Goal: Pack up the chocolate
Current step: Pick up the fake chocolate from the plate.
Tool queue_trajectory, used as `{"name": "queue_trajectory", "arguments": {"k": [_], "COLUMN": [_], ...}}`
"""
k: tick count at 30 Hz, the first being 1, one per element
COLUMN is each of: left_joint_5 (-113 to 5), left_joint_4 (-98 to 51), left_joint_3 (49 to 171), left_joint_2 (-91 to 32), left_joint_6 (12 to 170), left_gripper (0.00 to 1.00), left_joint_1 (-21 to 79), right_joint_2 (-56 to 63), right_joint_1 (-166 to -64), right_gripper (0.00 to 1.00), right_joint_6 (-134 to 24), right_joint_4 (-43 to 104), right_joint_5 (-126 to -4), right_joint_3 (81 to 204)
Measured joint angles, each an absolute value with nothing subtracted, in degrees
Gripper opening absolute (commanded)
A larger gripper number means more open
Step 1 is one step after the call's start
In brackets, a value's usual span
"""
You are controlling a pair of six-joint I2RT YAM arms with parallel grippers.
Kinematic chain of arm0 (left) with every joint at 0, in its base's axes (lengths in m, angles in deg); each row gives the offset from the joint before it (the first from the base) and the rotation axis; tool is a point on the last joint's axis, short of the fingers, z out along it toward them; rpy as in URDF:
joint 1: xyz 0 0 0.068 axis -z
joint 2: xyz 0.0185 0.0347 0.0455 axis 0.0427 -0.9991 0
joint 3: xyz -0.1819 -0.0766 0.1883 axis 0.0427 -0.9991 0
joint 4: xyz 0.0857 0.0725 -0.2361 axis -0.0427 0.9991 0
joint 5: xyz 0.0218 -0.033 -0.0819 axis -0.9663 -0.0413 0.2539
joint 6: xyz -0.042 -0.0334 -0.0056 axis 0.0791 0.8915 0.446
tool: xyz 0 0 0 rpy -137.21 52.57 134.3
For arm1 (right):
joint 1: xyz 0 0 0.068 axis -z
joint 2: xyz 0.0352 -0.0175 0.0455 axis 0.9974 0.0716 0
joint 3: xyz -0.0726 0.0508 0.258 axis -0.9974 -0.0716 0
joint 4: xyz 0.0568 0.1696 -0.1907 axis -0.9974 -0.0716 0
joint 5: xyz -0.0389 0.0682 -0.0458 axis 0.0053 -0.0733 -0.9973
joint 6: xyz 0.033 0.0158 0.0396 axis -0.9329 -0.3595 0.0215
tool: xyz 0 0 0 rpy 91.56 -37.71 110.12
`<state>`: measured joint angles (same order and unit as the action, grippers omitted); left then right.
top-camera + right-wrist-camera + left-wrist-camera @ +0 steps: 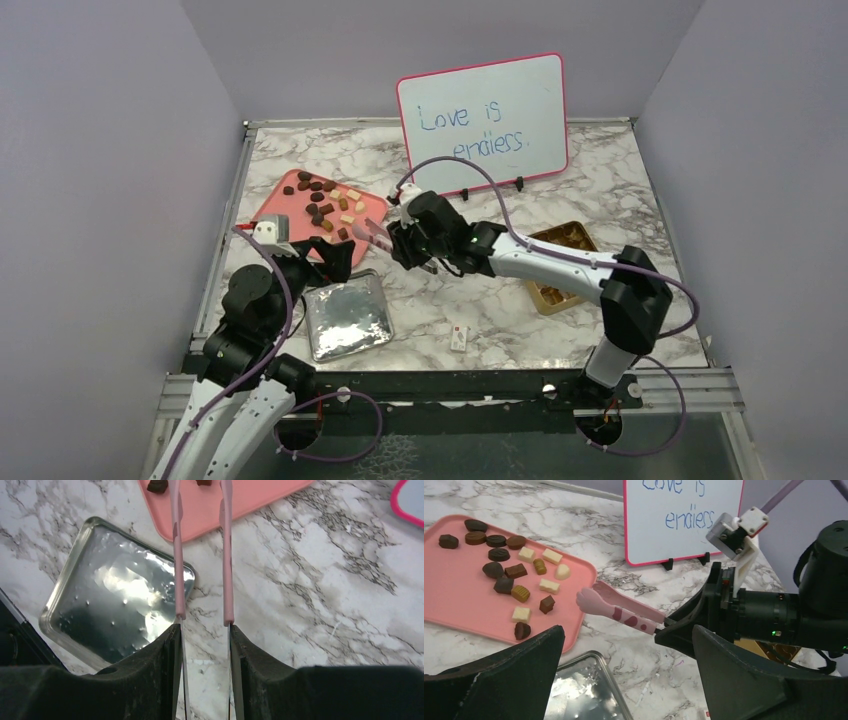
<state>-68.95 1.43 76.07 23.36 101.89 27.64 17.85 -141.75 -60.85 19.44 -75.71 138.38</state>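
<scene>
You have bright, even overhead light and soft, faint shadows on the white-and-grey marbled table (480,300). Glare washes the square silver metal tray (120,595). The black fingers (509,680) of the left end effector (626,632) look underexposed, nearly featureless.

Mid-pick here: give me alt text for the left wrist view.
The right hand holds pink tongs, their tips at the edge of a pink tray scattered with chocolates. A silver tin lies nearer, and a whiteboard stands behind.
</scene>
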Motion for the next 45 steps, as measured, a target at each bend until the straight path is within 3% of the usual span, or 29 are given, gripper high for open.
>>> {"name": "queue_trajectory", "arguments": {"k": [13,32,45], "left_joint_5": [-75.8,-77.2,-77.2], "left_joint_4": [1.4,1.4,1.5], "left_joint_3": [75.5,75.5,75.4], "left_joint_2": [29.4,31.8,31.7], "left_joint_6": [100.9,100.3,100.1], "left_gripper": [0.99,0.99,0.99], "left_joint_1": [27.6,27.6,27.6], "right_joint_2": [36.5,43.1,43.9], "right_joint_1": [-145.4,-145.5,-145.5], "right_gripper": [0.43,0.43,0.26], "right_joint_6": [-60.7,-60.6,-60.1], "right_joint_4": [13.0,11.0,10.9], "right_joint_5": [-81.7,-82.6,-83.9], "right_joint_3": [157.2,164.6,165.2]}}
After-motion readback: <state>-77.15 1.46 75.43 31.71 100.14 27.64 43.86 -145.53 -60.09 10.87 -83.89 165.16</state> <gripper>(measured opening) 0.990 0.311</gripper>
